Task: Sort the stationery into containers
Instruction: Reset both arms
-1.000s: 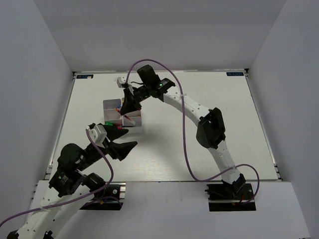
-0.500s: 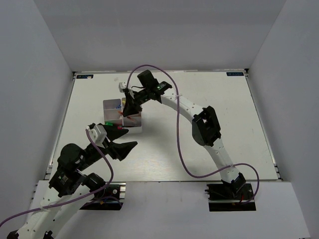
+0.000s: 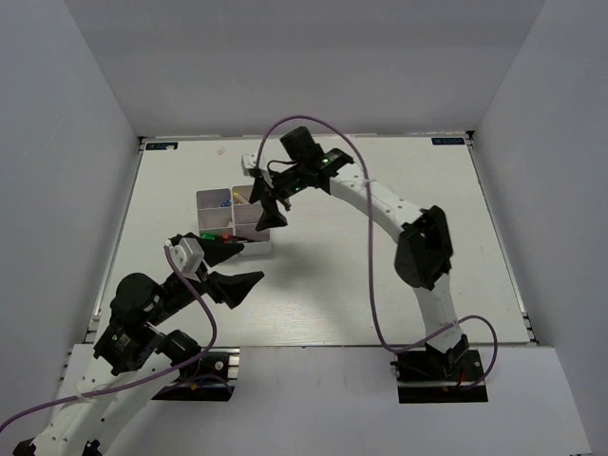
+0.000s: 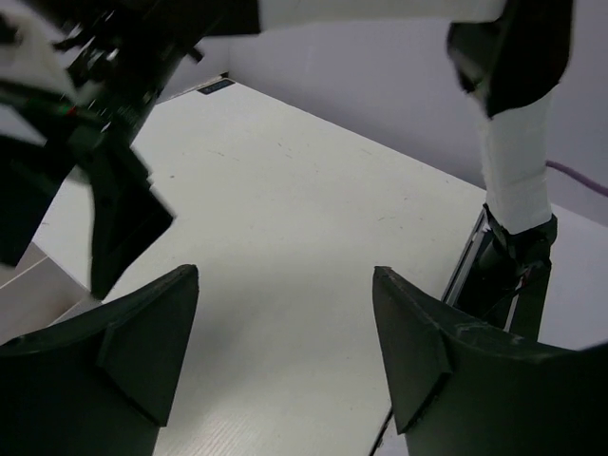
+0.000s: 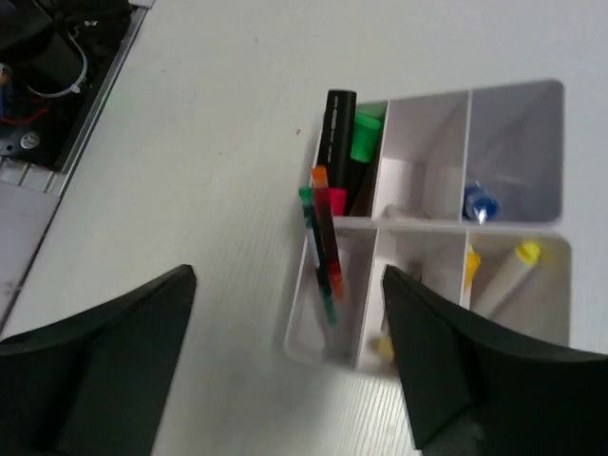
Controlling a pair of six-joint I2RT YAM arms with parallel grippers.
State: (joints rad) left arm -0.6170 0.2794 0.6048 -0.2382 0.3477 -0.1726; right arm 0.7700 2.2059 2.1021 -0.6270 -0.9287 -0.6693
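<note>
The container [image 5: 518,104] is a pale tray with several compartments, seen from above in the right wrist view. Black highlighters [image 5: 338,123] with green and pink ends stand in one corner cell. A thin red pen [image 5: 323,223] and a green pen [image 5: 313,261] lean in the cell beside it. Yellow-tipped pens [image 5: 508,271] and a blue-tipped item [image 5: 480,202] fill other cells. My right gripper [image 5: 289,274] hangs open above the tray's edge, holding nothing. In the top view the tray [image 3: 211,201] sits between my right gripper [image 3: 271,207] and my left gripper [image 3: 249,264], which is open and empty.
The left wrist view shows bare white table between the fingers of my left gripper [image 4: 285,275], with the right arm's base [image 4: 508,256] at the table edge behind. Grey walls enclose the table on three sides.
My right gripper has opened, letting go of the red pen in the tray, and moved slightly down and to the right of the tray. My left gripper opened a little wider.
</note>
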